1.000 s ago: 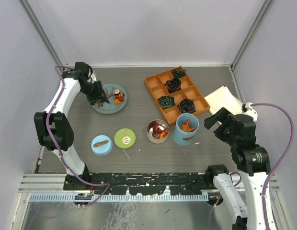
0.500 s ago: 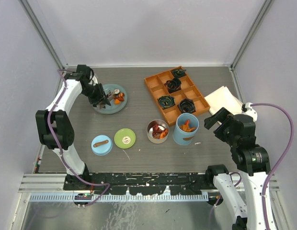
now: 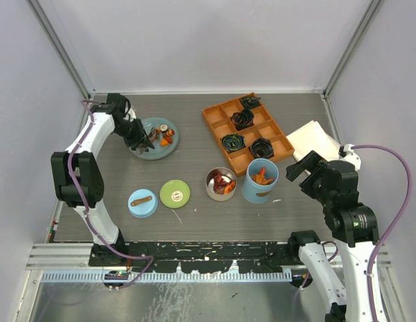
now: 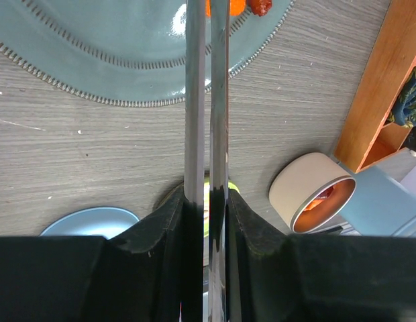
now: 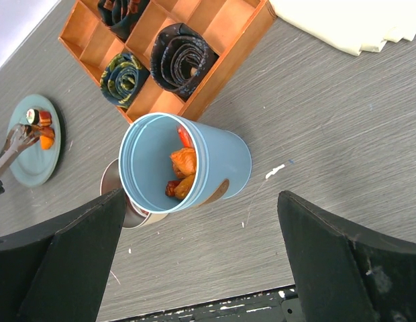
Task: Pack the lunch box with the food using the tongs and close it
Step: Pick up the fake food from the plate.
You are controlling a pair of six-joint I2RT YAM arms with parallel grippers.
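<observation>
The slim grey metal tongs (image 4: pixel 206 100) point straight out from the left gripper (image 4: pixel 206 225), which pinches their two smooth, shiny arms nearly together. They reach over the ridged rim of the teal plate (image 4: pixel 94 60) toward the orange and red food (image 4: pixel 258 5), and their tips are cut off from view. The right gripper (image 5: pixel 200 194) gapes wide, holding nothing

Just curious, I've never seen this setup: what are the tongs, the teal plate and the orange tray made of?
The tongs look like polished metal, probably steel: mirror-like reflections. The teal plate is glossy, glazed ceramic or plastic, unclear: bright glare spot. The orange tray seems stained wood: matte, faint grain.
</observation>
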